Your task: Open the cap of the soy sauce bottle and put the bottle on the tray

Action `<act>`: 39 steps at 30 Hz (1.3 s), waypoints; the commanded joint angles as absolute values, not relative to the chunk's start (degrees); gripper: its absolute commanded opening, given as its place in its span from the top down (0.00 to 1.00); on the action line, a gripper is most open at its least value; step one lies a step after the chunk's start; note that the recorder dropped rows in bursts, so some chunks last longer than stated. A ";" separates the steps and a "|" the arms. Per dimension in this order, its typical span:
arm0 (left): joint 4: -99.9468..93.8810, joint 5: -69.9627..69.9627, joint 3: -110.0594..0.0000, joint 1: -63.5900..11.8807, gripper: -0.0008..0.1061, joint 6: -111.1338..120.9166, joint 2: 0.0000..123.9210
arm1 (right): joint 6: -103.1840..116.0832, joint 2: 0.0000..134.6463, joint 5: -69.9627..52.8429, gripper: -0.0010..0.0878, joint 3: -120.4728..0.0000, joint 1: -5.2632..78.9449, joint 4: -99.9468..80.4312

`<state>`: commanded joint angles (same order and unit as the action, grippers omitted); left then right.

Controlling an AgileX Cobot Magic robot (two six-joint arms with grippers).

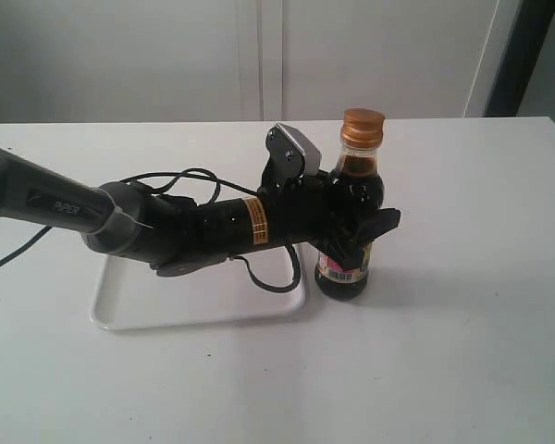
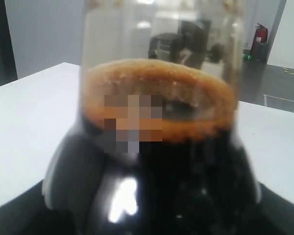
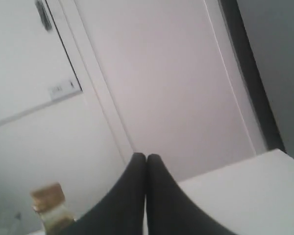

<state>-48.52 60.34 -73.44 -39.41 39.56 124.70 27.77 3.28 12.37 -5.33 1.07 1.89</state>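
The soy sauce bottle (image 1: 350, 242) stands upright on the white table just right of the tray (image 1: 166, 303), its base outside the rim. Its gold-orange cap (image 1: 363, 126) sits down flat on the neck. My left gripper (image 1: 356, 229) reaches in over the tray and is shut on the bottle's body, above the label. In the left wrist view the dark liquid and foamy neck of the bottle (image 2: 161, 166) fill the picture. My right gripper (image 3: 146, 157) is shut on nothing and held up in the air, with the cap (image 3: 45, 194) low and off to one side.
The left arm (image 1: 120, 217) and its cables lie across the tray. White table (image 1: 462, 351) spreads to the right of and in front of the bottle. A white wall with panels stands behind.
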 joint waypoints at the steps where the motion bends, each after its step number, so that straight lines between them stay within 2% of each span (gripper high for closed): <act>1: -48.77 60.34 -73.44 -39.41 0.99 39.56 124.70 | 28.23 3.82 11.05 0.99 -6.30 1.07 1.77; 16: -50.62 60.34 -73.44 -39.41 0.99 38.80 124.70 | 28.27 28.94 7.69 0.99 -22.38 1.07 -15.71; 27: -50.62 60.34 -73.44 -39.41 0.99 38.80 124.70 | 25.75 46.78 -4.74 0.99 -29.30 1.07 -21.42; 39: -50.62 60.34 -73.44 -39.41 0.99 38.80 124.70 | 25.92 59.88 7.84 0.99 -28.16 6.49 -21.30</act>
